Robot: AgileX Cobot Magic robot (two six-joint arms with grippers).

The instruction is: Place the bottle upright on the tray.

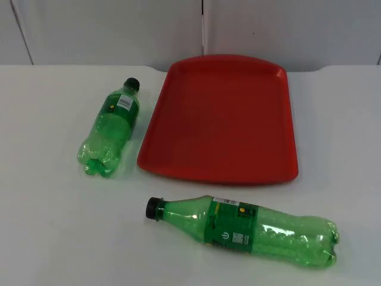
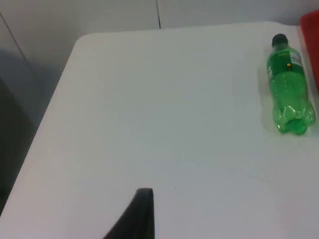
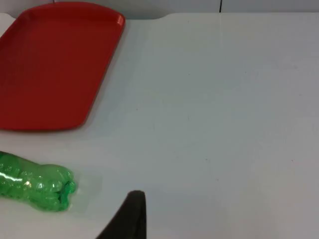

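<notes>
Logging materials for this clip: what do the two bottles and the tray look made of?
Small bottle and large bottle: likely thin clear green plastic, see-through with ribbed, lobed bases, black caps and printed labels. Tray: probably moulded red plastic, smooth with a low sheen and a rounded raised rim.

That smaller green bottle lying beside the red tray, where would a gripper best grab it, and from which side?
Probably from above, across the labelled middle of the smaller green bottle. It lies flat on the white table, black cap toward the wall, so its round sides face left and right. The neck is narrower but leaves less to hold.
</notes>
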